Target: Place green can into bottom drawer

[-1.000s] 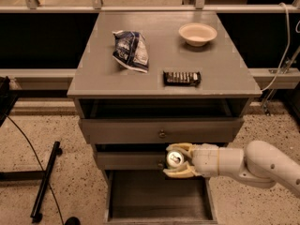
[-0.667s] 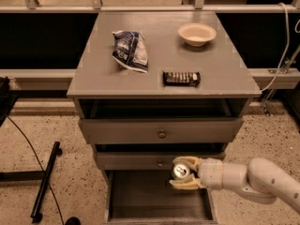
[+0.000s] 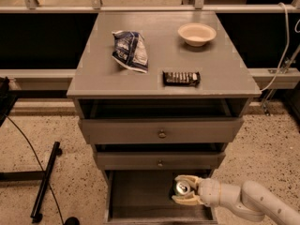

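Camera view: the pincer (image 3: 183, 190) grasps the green can (image 3: 181, 187) between its 2 fingers, low over the right side of the open bottom drawer (image 3: 136, 191), probably so it can set the can down in the drawer.

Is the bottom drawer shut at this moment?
No, the bottom drawer stands pulled open, and the gripper, its jaws closed on the green can, is over the drawer's right side.
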`<act>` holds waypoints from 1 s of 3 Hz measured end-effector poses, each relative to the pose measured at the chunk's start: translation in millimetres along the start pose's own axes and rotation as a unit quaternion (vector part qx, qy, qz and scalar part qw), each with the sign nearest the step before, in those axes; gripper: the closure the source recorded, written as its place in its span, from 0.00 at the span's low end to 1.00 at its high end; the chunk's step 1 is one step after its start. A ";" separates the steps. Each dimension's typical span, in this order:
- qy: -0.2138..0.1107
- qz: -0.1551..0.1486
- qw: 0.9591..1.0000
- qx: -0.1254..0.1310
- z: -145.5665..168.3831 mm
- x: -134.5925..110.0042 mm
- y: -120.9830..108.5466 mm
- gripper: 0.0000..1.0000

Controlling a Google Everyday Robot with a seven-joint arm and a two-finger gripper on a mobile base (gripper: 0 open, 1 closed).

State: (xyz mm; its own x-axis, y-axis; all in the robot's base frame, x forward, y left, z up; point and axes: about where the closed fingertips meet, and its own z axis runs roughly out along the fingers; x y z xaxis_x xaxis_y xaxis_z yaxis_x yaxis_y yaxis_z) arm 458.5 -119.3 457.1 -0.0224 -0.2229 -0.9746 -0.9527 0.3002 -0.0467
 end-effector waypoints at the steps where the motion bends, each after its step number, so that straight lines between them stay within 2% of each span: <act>1: -0.001 0.001 1.000 -0.001 1.0 0.5 1.0 1.00; 2: -0.013 0.005 1.000 0.006 5.5 18.0 -2.7 1.00; 3: -0.024 0.010 0.999 0.022 14.9 65.2 -10.8 1.00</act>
State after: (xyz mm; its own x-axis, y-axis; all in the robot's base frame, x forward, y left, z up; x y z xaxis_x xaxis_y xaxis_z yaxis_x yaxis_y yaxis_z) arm 471.8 -123.3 390.8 -0.0264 -0.1708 -0.9849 -0.9381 0.3448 -0.0346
